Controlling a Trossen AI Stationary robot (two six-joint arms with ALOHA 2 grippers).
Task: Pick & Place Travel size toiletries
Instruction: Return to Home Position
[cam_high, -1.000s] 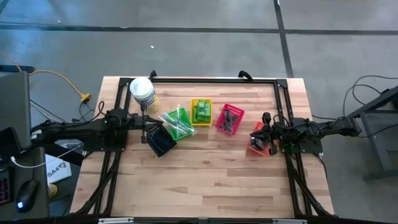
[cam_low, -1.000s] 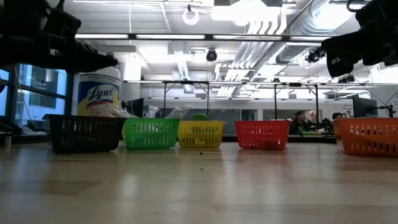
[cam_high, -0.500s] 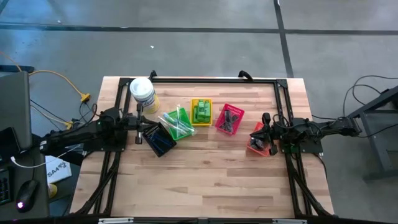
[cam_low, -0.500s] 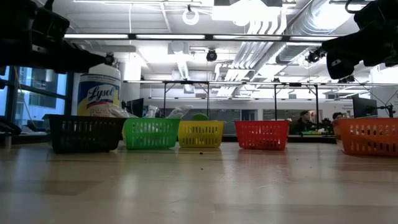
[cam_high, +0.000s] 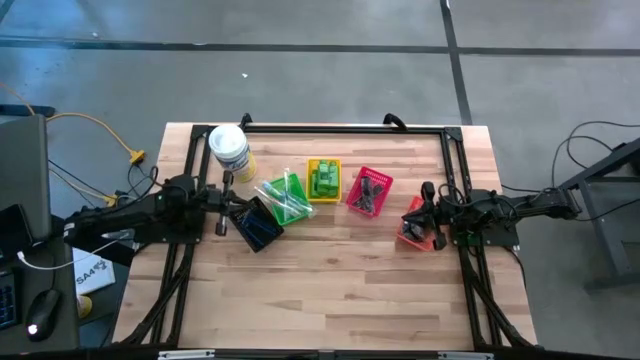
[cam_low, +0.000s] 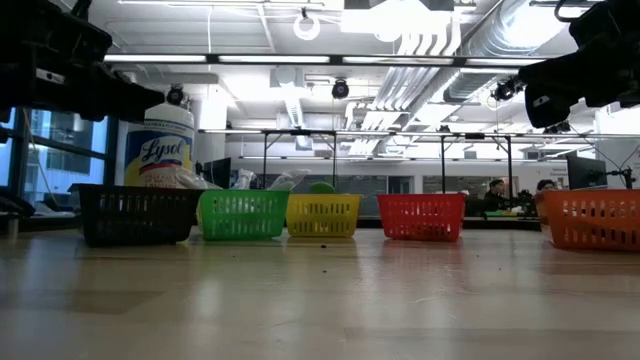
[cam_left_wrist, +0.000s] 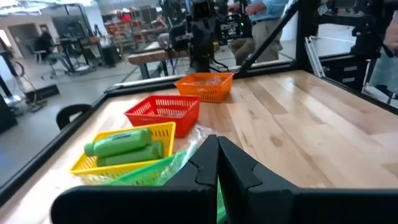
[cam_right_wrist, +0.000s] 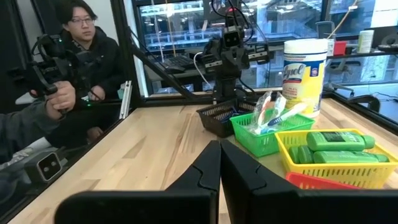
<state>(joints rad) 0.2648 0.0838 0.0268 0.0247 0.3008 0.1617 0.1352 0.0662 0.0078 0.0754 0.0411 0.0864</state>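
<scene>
Now your left hand (cam_high: 222, 200) has drawn back from over the black basket (cam_high: 258, 226) toward the left edge of the bench (cam_high: 340, 290). In the low view its arm has also slid clear of the cap of the white tub (cam_low: 160, 140), which stands near the far left corner. The left hand's fingers are pressed together with nothing between them. Your right hand (cam_high: 427, 214) has not moved: it waits clenched and empty by the orange basket (cam_high: 408, 232) near the right edge. The toiletries lie in the row of baskets across the bench: green bottles (cam_high: 324, 181) in the yellow basket (cam_high: 311, 164), slim tubes (cam_high: 286, 197) in the green basket (cam_high: 268, 188), dark combs (cam_high: 368, 190) in the red basket (cam_high: 386, 182). Since neither hand carries anything, I judge the sorting done and this pull-back the closing move home. Let the left arm finish folding in.
</scene>
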